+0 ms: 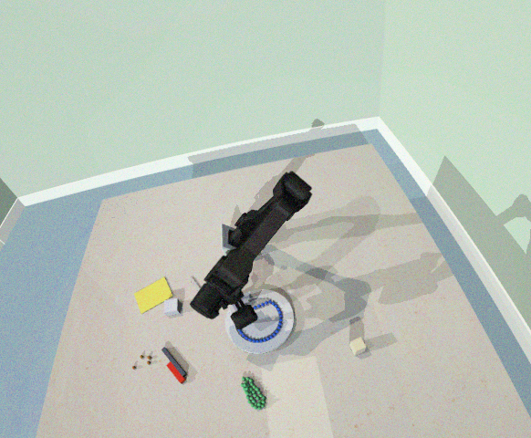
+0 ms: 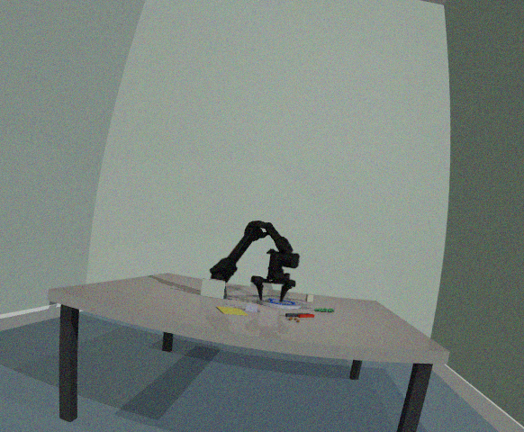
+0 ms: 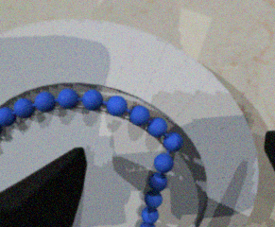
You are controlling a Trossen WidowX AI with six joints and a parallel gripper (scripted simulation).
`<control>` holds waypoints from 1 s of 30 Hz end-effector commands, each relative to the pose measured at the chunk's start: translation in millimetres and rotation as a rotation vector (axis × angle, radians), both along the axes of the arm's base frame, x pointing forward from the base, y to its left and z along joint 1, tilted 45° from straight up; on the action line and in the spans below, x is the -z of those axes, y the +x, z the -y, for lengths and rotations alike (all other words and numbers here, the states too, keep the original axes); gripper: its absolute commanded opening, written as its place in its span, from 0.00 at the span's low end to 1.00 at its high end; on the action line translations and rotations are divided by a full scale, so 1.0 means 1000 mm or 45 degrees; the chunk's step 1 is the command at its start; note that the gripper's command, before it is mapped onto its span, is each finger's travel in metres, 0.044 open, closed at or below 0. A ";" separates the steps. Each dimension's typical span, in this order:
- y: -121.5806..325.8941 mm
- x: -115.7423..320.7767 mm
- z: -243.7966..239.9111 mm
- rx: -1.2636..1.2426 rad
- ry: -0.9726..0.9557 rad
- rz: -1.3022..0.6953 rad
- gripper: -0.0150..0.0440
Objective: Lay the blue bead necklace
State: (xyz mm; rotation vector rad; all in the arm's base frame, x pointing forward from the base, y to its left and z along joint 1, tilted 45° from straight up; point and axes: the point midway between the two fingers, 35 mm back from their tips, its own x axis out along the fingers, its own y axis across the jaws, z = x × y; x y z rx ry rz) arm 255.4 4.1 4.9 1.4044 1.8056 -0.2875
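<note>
One open gripper (image 1: 245, 301) (image 2: 271, 300) (image 3: 174, 148); no readable writing shows.

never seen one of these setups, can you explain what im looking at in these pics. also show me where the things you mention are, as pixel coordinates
The black machine is a single jointed robot arm (image 1: 261, 235) (image 2: 239, 246), ending in a two-fingered tool (image 2: 271, 300) (image 3: 174, 148). One picture looks down from above, one looks across the table (image 2: 159, 304) from the side, and one comes from a camera near the fingers.

A round pale board (image 1: 286, 329) (image 2: 294, 307) (image 3: 142, 43) carries a string of blue beads (image 1: 281, 320) (image 2: 282, 301) (image 3: 93, 99). Much of it follows the curved groove, but one stretch bends inward, off it.

Around the board lie green beads (image 1: 254, 393) (image 2: 323, 310), a yellow rectangle (image 1: 152, 295) (image 2: 230, 310), two small pale blocks and a red and dark grey item (image 1: 176, 372) (image 2: 305, 315).

Nothing is held: the fingers are spread wide.
</note>
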 end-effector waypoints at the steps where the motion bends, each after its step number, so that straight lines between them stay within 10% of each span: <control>1: 0.001 -0.001 0.001 -0.006 -0.007 0.005 1.00; 14: 0.001 -0.001 0.001 -0.006 -0.007 0.005 1.00; 26: -0.013 -0.072 -0.030 0.042 -0.008 -0.046 0.47; 30: -0.016 -0.082 -0.034 0.050 -0.008 -0.054 0.46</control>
